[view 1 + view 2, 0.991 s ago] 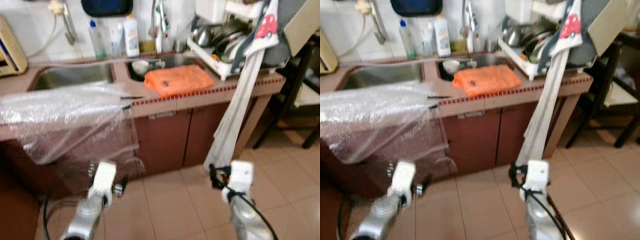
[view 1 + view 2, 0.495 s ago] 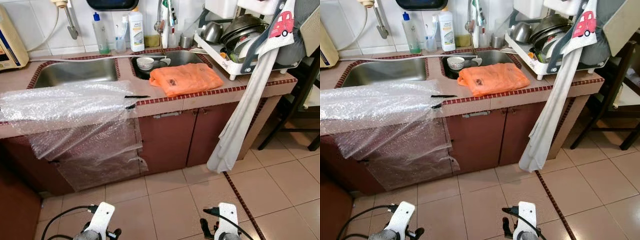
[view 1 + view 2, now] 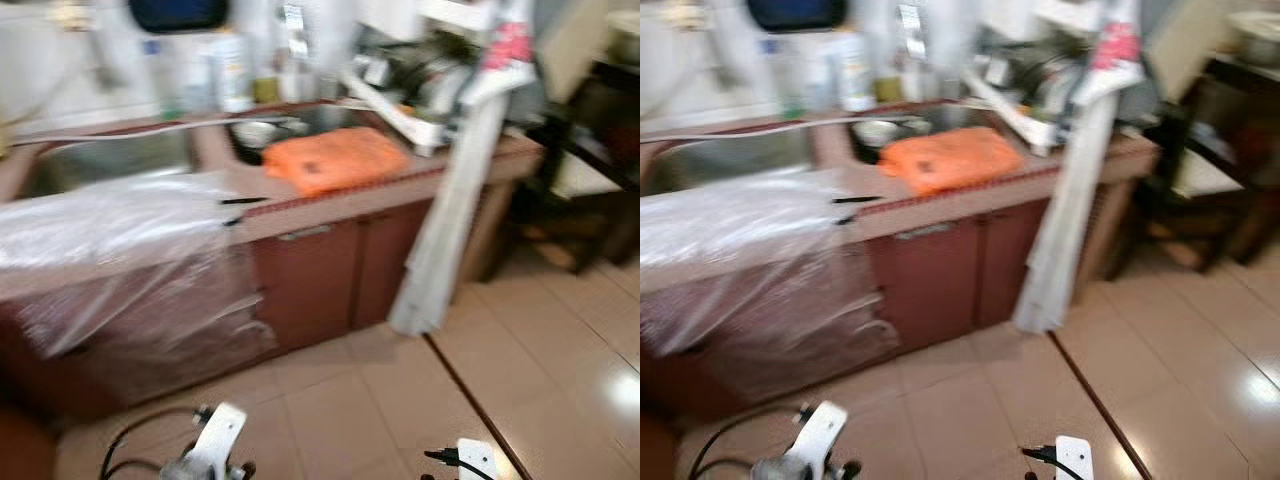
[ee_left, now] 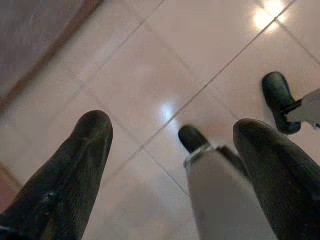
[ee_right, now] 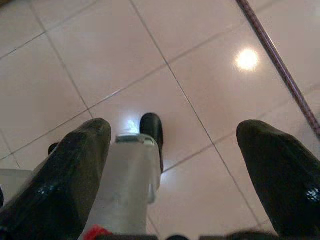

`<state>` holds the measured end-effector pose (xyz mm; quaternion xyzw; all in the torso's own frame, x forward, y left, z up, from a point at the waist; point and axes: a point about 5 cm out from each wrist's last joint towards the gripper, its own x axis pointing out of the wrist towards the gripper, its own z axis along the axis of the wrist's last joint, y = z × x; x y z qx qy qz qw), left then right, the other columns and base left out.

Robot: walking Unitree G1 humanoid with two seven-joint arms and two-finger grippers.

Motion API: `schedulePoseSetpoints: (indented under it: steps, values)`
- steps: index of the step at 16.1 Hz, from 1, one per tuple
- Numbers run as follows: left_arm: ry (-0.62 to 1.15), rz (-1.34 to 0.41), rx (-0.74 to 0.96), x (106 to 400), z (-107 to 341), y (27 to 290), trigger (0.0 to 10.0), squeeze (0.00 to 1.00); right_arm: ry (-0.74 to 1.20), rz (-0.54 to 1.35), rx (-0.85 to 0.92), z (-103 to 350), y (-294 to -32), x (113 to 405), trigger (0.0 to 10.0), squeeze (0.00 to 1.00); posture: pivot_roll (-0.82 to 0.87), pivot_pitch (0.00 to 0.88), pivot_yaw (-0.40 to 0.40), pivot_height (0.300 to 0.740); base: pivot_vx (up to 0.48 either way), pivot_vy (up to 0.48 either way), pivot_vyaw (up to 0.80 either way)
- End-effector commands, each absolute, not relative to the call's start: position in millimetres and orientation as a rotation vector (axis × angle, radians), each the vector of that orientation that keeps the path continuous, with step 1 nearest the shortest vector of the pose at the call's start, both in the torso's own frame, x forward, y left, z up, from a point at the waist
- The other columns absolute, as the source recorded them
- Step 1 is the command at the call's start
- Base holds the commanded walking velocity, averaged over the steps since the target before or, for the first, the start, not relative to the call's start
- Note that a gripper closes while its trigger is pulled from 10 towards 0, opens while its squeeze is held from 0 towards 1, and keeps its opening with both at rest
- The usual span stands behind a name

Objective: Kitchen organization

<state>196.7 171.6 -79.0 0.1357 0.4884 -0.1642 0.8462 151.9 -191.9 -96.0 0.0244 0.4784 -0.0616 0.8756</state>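
Note:
The views are blurred. A tiled counter [image 3: 245,190] holds two sinks. An orange cloth [image 3: 335,158] lies on its front edge by the right sink, where a small bowl [image 3: 256,131] sits. Bubble wrap [image 3: 120,235] drapes over the counter's left part and down the cabinet front. A dish rack [image 3: 415,85] full of pots stands at the counter's right end. Both arms hang low over the floor, well short of the counter. My left gripper [image 4: 170,135] and right gripper [image 5: 175,135] are open with nothing held, pointing down at the tiles.
A long white towel [image 3: 450,220] hangs from the dish rack down past the brown cabinet doors [image 3: 320,275]. Bottles [image 3: 228,72] line the wall behind the sinks. Dark furniture [image 3: 590,150] stands at the right. Beige floor tiles [image 3: 540,350] spread in front of the counter.
The camera has swung right and the picture has blurred, so the counter sits further left. Both arms dropped from mid-frame to the bottom edge a second ago and stay low.

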Motion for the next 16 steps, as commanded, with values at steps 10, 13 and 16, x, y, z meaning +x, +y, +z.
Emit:
schedulePoseSetpoints:
  steps: [10,13,16]
  values:
    - [1.042,-0.416,0.369,199,-79,162,10.0,0.00,0.983,-0.104,0.050,-96,-185,154,10.0,0.00,-0.03,0.021,0.038,0.740,0.000,0.000,-0.77]
    - [1.044,-0.422,0.378,198,-79,164,10.0,0.00,0.976,-0.092,0.049,-95,-182,157,10.0,0.00,-0.04,0.024,0.044,0.740,0.000,0.000,-0.78]
    - [1.043,-0.436,0.398,197,-79,165,10.0,0.00,0.981,-0.090,0.041,-96,-182,155,10.0,0.00,-0.04,0.032,0.050,0.740,0.000,0.000,-0.78]
